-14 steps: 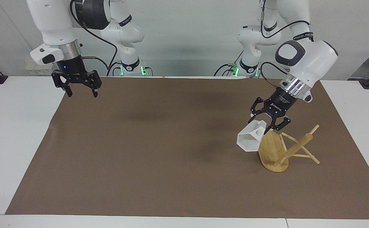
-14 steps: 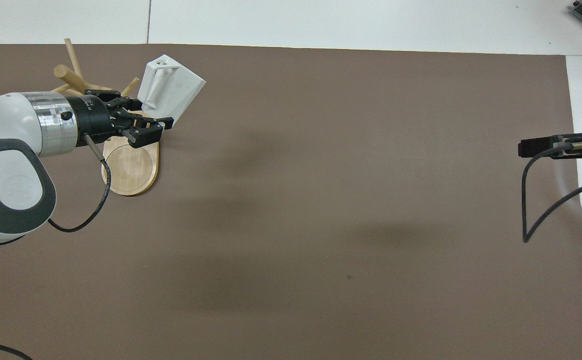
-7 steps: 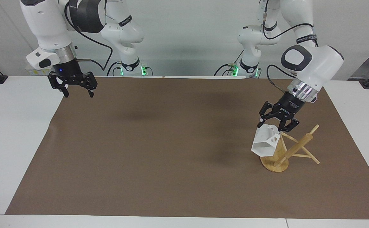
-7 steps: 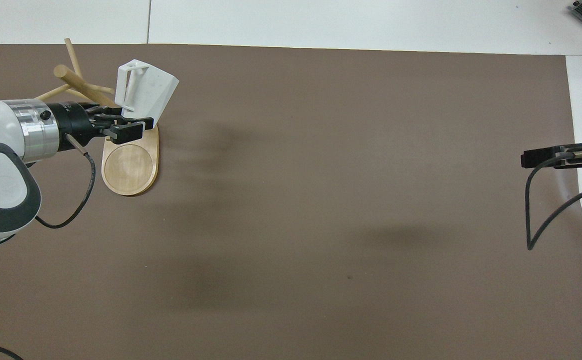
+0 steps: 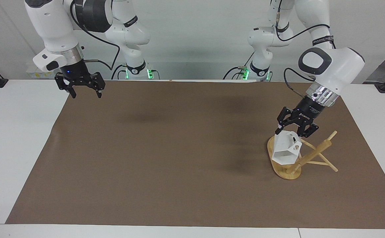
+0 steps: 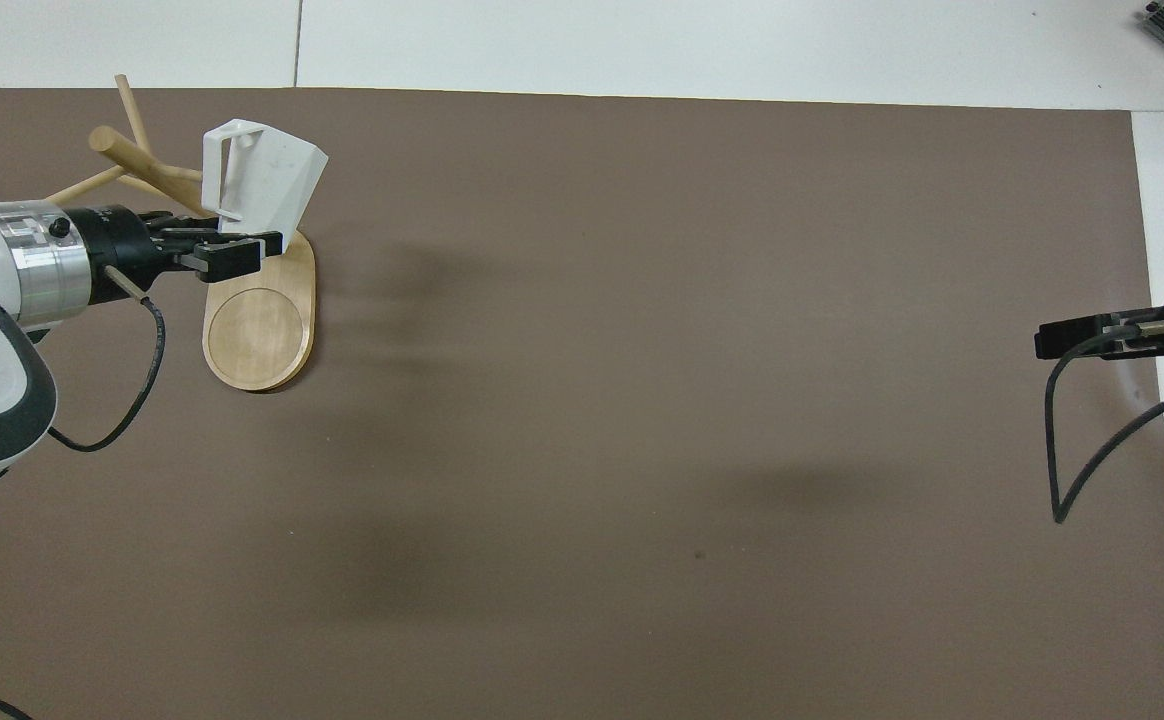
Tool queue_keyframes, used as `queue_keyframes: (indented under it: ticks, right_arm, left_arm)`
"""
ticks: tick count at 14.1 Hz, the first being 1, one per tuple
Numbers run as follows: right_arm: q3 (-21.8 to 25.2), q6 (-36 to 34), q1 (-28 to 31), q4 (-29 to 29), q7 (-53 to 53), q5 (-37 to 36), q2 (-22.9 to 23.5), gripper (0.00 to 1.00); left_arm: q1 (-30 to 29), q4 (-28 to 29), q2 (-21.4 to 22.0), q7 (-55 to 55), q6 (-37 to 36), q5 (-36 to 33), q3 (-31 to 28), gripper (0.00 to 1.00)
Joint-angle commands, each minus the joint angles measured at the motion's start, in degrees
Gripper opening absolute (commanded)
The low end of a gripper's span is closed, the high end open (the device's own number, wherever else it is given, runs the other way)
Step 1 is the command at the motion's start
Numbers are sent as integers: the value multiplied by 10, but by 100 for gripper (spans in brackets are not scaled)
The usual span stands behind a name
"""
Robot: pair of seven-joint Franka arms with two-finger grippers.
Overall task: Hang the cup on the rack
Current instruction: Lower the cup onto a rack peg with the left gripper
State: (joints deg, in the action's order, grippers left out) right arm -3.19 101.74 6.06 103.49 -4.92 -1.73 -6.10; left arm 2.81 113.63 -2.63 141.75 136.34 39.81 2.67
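The left pincer (image 5: 289, 129), clamped on the small white faceted cup (image 5: 286, 152), carried it from beside the oval base of the upright light bamboo rack (image 5: 303, 158) to over that base, toward the post. The cup turned in the grip, its hexagonal mouth swinging round from facing along the worktop to facing down and outward. The rack's pegs shifted slightly. The right pincer (image 5: 84, 94) drifted sideways.

Left tool (image 6: 242, 250) grips the cup (image 6: 267, 185) over the standing rack (image 6: 260, 320).
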Motion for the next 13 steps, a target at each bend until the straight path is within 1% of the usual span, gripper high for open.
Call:
queue_keyframes:
  ticks: [1,3,7,9,11,13]
  right_arm:
    - [-1,-3,4,14,-12,17,-14,100]
    - [-1,-8,8,11,-11,21,-13,100]
    - [-1,-28,1,-2,-10,21,-9,100]
    - [-4,-46,2,-34,-9,21,4,100]
    - [-4,-71,2,-72,-4,23,17,100]
    - [-4,-72,2,-77,-3,23,14,100]
  left_arm:
    - [-18,15,19,17,-25,-13,2,0]
    - [-18,14,28,18,-29,-16,3,0]
    - [-14,12,31,36,-30,-17,2,0]
    - [-18,13,31,59,-27,-35,3,0]
    - [-21,14,31,65,-27,-39,3,0]
    - [-22,13,31,66,-26,-39,3,0]
